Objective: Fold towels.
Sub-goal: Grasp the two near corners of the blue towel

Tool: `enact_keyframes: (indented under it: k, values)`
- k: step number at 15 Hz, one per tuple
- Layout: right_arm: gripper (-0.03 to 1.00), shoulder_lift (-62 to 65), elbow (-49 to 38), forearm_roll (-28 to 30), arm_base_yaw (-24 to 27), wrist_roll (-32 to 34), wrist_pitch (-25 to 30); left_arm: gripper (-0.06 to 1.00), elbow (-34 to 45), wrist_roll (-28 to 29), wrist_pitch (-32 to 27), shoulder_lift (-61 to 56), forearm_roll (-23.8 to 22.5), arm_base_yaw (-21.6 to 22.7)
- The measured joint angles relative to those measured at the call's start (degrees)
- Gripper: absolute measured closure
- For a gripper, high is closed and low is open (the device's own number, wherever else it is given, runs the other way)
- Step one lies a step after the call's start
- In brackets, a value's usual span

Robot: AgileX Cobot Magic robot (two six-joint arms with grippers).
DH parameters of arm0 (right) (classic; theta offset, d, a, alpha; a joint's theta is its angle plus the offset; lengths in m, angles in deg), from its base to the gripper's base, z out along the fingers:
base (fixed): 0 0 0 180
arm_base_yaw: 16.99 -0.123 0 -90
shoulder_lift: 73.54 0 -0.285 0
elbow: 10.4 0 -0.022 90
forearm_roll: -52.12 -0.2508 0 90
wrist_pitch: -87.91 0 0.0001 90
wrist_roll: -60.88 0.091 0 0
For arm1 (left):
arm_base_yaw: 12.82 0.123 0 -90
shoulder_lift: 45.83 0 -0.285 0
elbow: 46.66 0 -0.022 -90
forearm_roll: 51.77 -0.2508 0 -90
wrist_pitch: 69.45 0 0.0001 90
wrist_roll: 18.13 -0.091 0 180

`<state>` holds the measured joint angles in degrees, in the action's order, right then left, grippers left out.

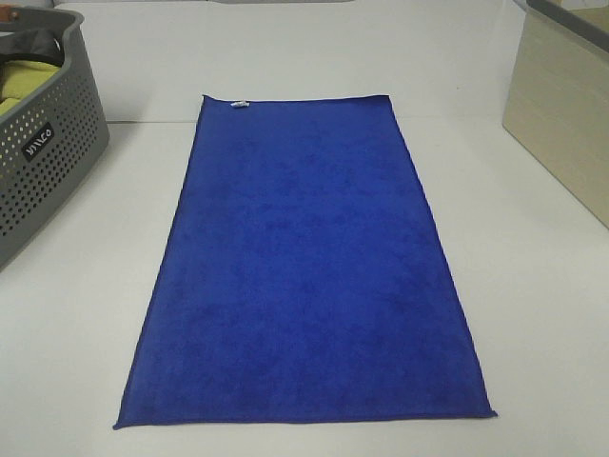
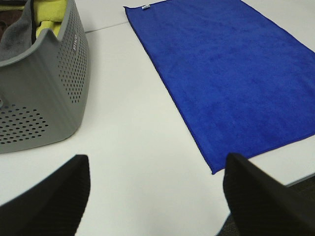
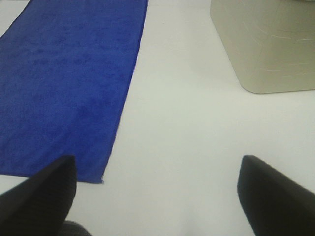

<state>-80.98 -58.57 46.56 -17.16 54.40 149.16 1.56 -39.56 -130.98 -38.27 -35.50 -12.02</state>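
A deep royal-blue towel (image 1: pixel 304 267) lies flat and unfolded, lengthwise down the middle of the white table, its small white tag (image 1: pixel 241 104) on the far short edge. It also shows in the left wrist view (image 2: pixel 231 73) and the right wrist view (image 3: pixel 64 78). Neither gripper shows in the exterior high view. My left gripper (image 2: pixel 157 196) is open and empty above bare table, off the towel's near left corner. My right gripper (image 3: pixel 157 196) is open and empty above bare table, off the towel's near right corner.
A grey perforated basket (image 1: pixel 38 162) stands at the left and holds a yellow-green cloth (image 2: pixel 49 14) and a grey cloth (image 2: pixel 17 34). A beige bin (image 1: pixel 561 114) stands at the right and also shows in the right wrist view (image 3: pixel 266 44).
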Motion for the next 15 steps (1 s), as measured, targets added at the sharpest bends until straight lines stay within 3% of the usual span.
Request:
enact_keyframes:
  k: [15]
  values:
    - [0.13, 0.0, 0.0, 0.0, 0.0, 0.0, 0.0, 0.23, 0.0, 0.0, 0.0, 0.0, 0.0, 0.0]
